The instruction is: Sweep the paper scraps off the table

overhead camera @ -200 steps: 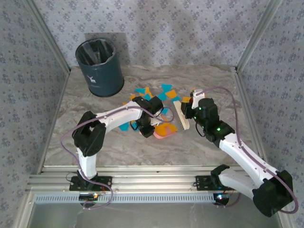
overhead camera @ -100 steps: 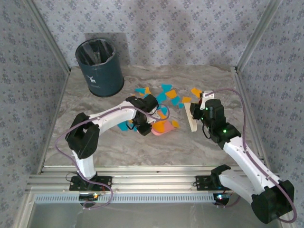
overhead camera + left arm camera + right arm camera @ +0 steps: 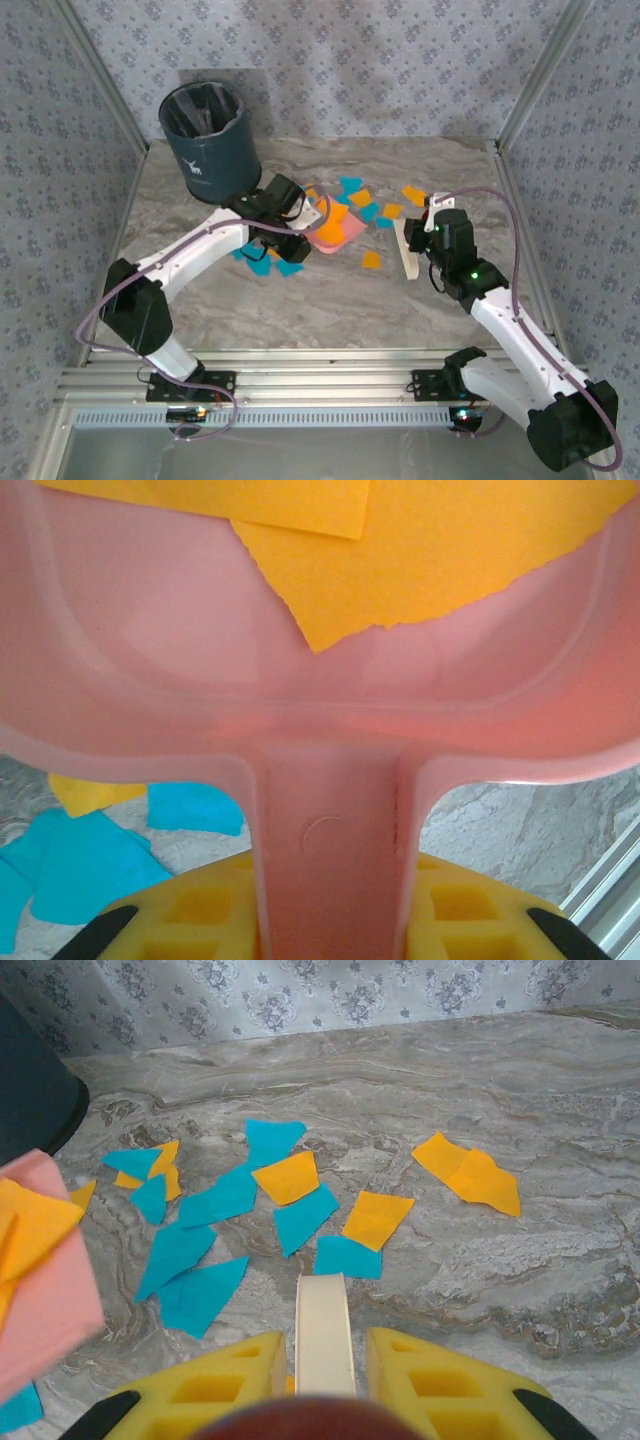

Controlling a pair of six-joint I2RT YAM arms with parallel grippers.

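Note:
My left gripper point(image 3: 305, 222) point(image 3: 330, 910) is shut on the handle of a pink dustpan point(image 3: 336, 231) point(image 3: 300, 680) point(image 3: 45, 1280). Orange paper scraps point(image 3: 420, 540) lie in the pan. Turquoise and orange paper scraps point(image 3: 356, 196) point(image 3: 290, 1195) are spread on the table point(image 3: 300, 310) behind and right of the pan. More blue scraps point(image 3: 268, 264) point(image 3: 90, 860) lie under the left arm, and one orange scrap point(image 3: 371, 260) lies apart. My right gripper point(image 3: 422, 236) point(image 3: 322, 1370) is shut on a cream brush point(image 3: 408, 254) point(image 3: 322, 1330), right of the scraps.
A dark blue waste bin point(image 3: 210, 140) point(image 3: 30, 1090) stands at the back left, just behind the left gripper. Aluminium rails point(image 3: 300, 385) edge the table, and patterned walls point(image 3: 60, 150) close it in on three sides.
The left arm has carried the dustpan from mid-table back and left toward the bin. The right gripper has drawn the brush away to the right.

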